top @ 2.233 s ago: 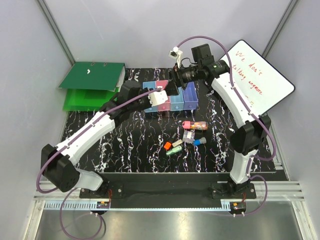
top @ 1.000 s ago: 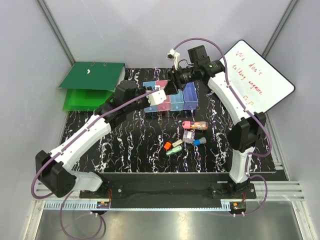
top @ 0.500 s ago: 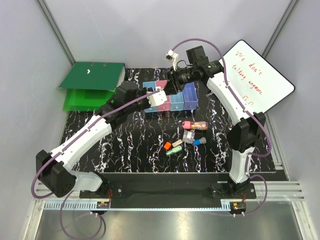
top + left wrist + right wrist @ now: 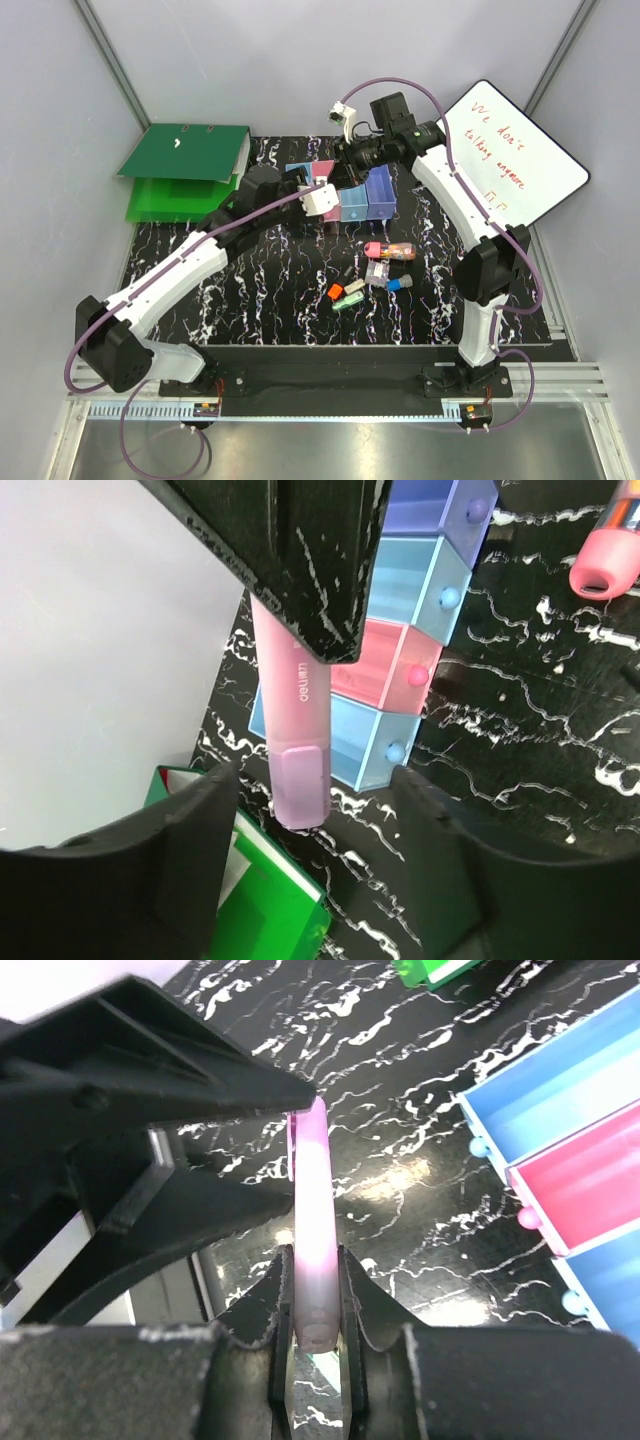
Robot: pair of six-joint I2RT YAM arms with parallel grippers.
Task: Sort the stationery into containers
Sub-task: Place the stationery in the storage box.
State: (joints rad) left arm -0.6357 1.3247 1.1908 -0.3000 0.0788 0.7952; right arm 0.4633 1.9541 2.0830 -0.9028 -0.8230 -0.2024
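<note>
Grey walls [image 4: 300, 60] surround the black white-veined table [image 4: 260, 290], containers [image 4: 368, 196], green binders [image 4: 185, 155], whiteboard [image 4: 520, 150].

pale pink pen [image 4: 292, 705]; bins [image 4: 375, 675] blue, pink, blue, purple; black table [image 4: 540, 730] veined white.

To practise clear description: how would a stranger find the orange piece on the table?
Start at the whiteboard on the right. Left of it, toward the near edge, lies a stationery cluster. At its left end, beside a green piece, sits the orange piece: short, blocky.
</note>
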